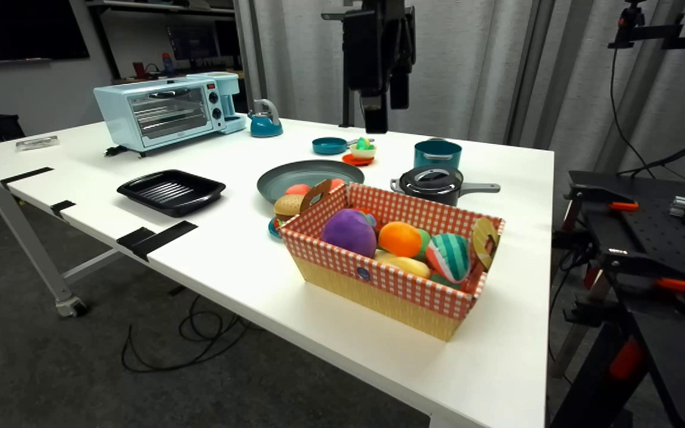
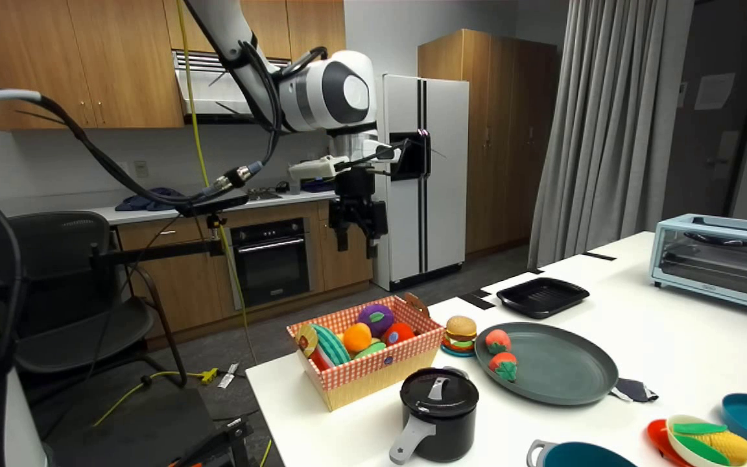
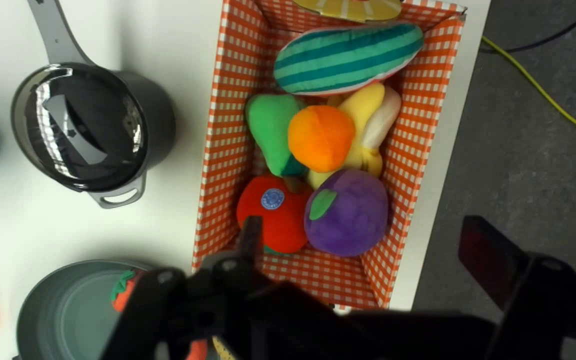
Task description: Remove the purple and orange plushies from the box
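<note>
The box [image 1: 372, 285] has red-and-white checked walls and stands near the table's corner; it also shows in an exterior view [image 2: 386, 375] and the wrist view [image 3: 420, 140]. The round purple plushie [image 1: 348, 233] with a green leaf [image 3: 322, 204] lies inside it, against one long wall in the wrist view [image 3: 350, 215]. The orange plushie [image 1: 400, 239] rests on other plushies near the box's middle; it also shows in the wrist view [image 3: 321, 138] and an exterior view [image 2: 357, 337]. My gripper [image 2: 357, 245] is open and empty, well above the box, its fingers [image 3: 363, 227] wide apart.
The box also holds a red plushie [image 3: 278, 220], a green one [image 3: 273, 127], a banana [image 3: 363, 115] and a watermelon slice [image 3: 348, 57]. A lidded black pot [image 2: 439, 415], a grey pan [image 2: 545, 363] and a toy burger [image 2: 460, 329] stand close by.
</note>
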Tool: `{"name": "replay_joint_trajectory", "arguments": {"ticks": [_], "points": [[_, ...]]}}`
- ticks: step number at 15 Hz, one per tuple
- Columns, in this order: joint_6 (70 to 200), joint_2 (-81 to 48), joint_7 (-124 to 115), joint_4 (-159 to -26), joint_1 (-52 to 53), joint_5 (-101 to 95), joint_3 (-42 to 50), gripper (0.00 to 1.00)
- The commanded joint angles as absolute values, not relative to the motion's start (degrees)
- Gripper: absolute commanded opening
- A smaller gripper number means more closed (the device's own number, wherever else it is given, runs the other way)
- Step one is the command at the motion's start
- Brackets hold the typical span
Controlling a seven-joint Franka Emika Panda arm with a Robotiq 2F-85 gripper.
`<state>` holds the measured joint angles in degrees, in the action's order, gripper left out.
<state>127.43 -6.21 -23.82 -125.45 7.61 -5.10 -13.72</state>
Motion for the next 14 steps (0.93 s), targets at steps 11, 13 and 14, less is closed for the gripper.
{"name": "replay_joint_trajectory", "arguments": {"ticks": [11, 13, 14], "points": [[130.0, -23.51, -23.99, -113.74, 12.55, -5.9, -6.74, 1.0], [129.9, -25.53, -23.72, -112.07, 12.84, -5.44, -6.14, 1.0], [129.89, -26.5, -23.6, -111.32, 12.96, -5.22, -5.91, 1.0]]}}
